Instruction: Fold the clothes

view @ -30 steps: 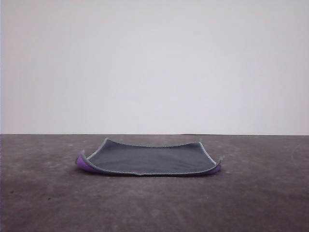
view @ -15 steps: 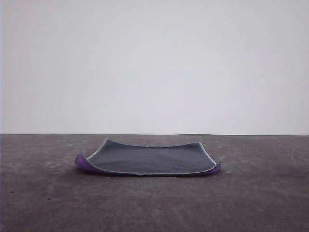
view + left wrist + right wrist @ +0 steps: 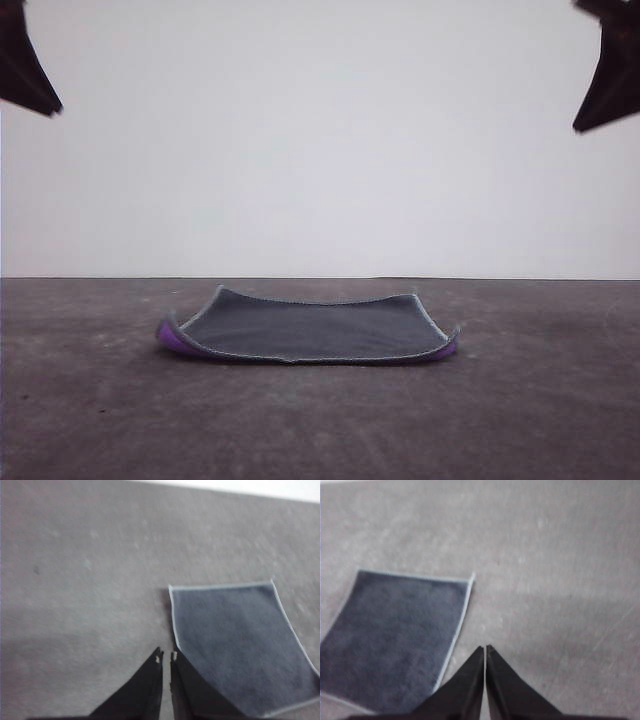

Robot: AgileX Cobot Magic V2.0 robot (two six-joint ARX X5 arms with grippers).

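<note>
Cloth: the cloth (image 3: 308, 328) lies spread out on the bench (image 3: 320, 420), about in the middle, dark grey face up, with light grey stitching round the edge.
Cloth corners: the two near corners curl up a little, and bright purple shows under each of them in the front view.
Left hand: the left hand (image 3: 166, 656) hangs above the bench just beside the cloth's edge, its two dark fingers nearly together with only a thin slit between the tips; it holds nothing.
Right hand: the right hand (image 3: 485, 649) hangs over bare bench near the cloth's other side, fingers pressed together at the tips, nothing between them.
Front view: dark parts of both arms show in the upper corners, high above the cloth and well apart from it.
Bench: dark grey, mottled surface, with a plain pale wall (image 3: 320, 150) behind.
</note>
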